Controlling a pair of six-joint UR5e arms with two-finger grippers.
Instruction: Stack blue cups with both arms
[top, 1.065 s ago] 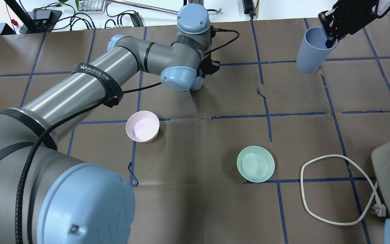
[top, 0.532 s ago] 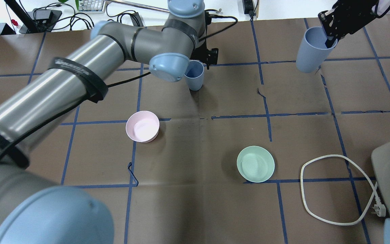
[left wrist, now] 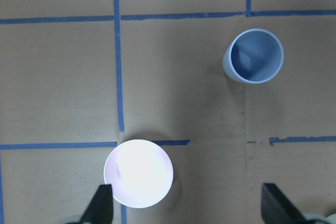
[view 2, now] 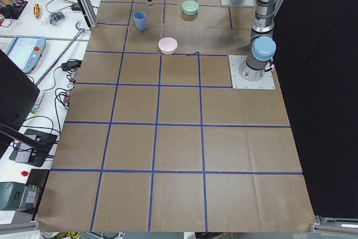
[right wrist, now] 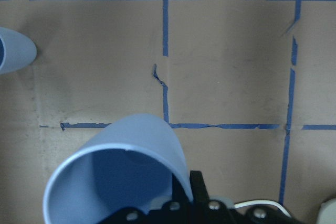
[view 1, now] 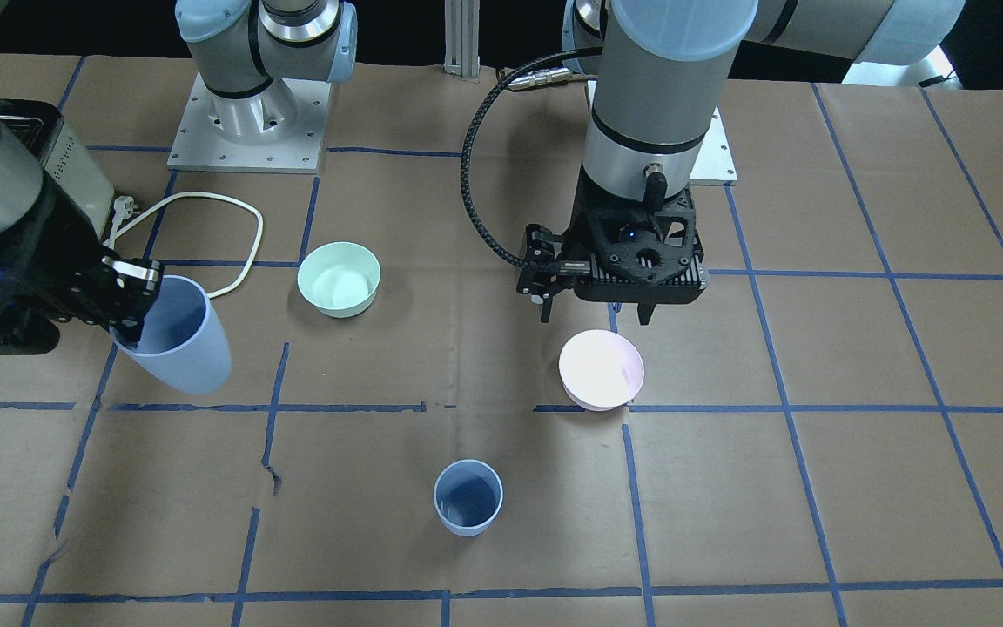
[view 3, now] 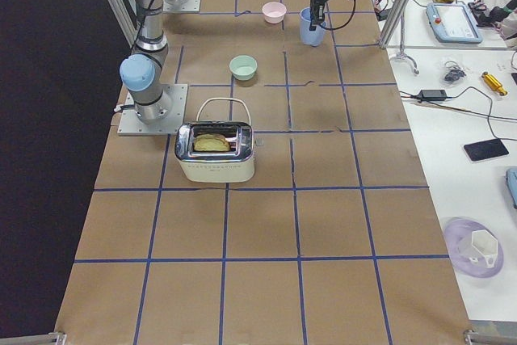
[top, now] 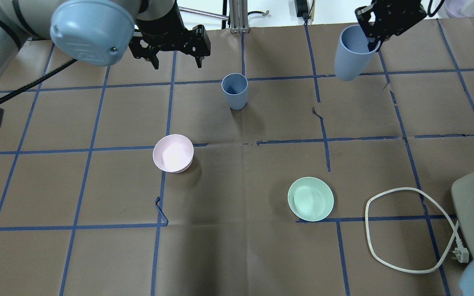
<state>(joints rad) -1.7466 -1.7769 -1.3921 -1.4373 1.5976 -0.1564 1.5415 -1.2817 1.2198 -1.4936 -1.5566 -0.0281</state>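
Seen from over the robot's shoulders, the task looks roughly half done. One cup is ready to receive and the other is gripped, but nothing is nested yet. The standing cup (top: pixel 234 92) sits upright and mouth-up on the counter (top: pixel 241 246) at about 12 o'clock from the middle, with nothing touching it. The left fingers (left wrist: pixel 102 205) are spread wide and hold nothing. They hang at about 8 o'clock from that cup, well apart from it, and the wrist view shows the pink bowl (top: pixel 173 153) just inside one of them, lower down. At about 2 o'clock from the standing cup, the right fingers (right wrist: pixel 197 190) pinch the rim of the held cup (top: pixel 350 61), one inside the mouth and one outside. This cup is tilted, base swung toward 7 o'clock, and it appears to be off the counter, though the contact point is not plainly visible. The green bowl (top: pixel 310 199) lies at 5 o'clock from the standing cup and seems to play no part. What is left, by my reading, is to carry the held cup over toward 9 o'clock, level it above the open mouth, lower it in and release.
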